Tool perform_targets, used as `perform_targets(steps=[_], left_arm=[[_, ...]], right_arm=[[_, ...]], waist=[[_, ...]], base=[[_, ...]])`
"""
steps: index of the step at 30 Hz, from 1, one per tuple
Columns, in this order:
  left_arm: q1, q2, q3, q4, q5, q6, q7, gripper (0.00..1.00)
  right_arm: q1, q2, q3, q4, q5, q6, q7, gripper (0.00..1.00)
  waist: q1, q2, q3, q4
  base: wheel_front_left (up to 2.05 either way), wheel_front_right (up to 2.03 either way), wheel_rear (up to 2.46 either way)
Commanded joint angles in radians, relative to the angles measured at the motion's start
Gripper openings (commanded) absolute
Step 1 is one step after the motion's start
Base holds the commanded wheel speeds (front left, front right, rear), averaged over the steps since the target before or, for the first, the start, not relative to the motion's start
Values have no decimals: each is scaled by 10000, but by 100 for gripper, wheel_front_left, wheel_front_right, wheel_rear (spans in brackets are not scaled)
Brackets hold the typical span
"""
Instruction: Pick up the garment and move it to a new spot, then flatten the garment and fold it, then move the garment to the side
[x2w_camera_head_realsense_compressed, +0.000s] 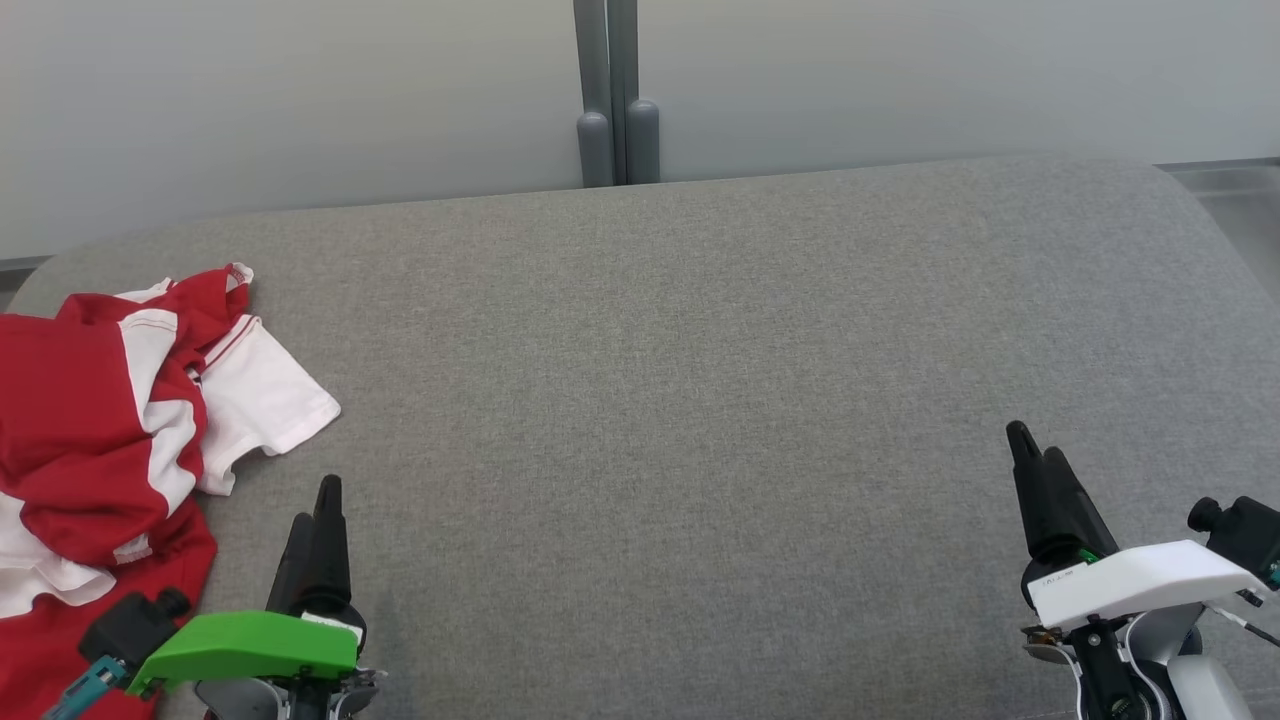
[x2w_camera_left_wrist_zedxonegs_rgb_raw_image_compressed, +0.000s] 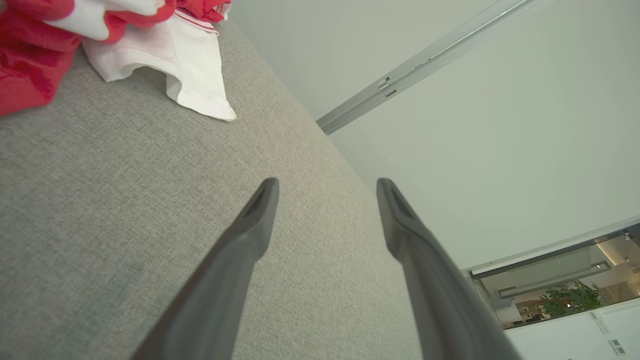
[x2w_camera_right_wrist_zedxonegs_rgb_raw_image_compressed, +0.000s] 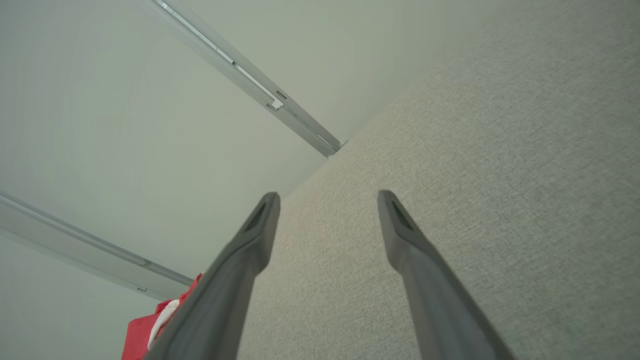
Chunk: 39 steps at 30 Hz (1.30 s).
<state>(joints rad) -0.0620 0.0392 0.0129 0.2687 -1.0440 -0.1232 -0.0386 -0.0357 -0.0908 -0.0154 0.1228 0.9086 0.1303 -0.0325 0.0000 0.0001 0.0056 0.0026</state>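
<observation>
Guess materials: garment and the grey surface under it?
Garment: soft knit fabric, likely cotton or polyester jersey, matte red and white; it crumples and shows stitched hems. Surface: woven upholstery cloth, matte heathered grey, fine visible weave; rounded edges suggest padding.

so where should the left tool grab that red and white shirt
I'd take the white sleeve of the shirt with the open left tool, coming in over the cushion on its right: it sticks out loose from the crumpled pile, nearest the tool.
</observation>
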Motion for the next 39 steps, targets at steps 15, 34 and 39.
perform_targets(steps=[15, 34, 39], left_arm=[[-73, 82, -218, 345, 2634, 3, -540, 100], [77, 120, -127, 610, 4968, 33, -1067, 100], [95, 126, -79, 504, 5553, 45, -1186, 100]], right_arm=[[-162, -323, 405, 202, -2519, 3, -569, 100], [-87, -600, 662, 269, -4707, 3, -1098, 100], [8, -643, 628, 218, -5167, 3, -1234, 100]], waist=[[0, -1, -5, 1], [0, -1, -22, 20], [0, -1, -15, 38]], base=[[0, 0, 0], [0, 0, 0], [0, 0, 0]])
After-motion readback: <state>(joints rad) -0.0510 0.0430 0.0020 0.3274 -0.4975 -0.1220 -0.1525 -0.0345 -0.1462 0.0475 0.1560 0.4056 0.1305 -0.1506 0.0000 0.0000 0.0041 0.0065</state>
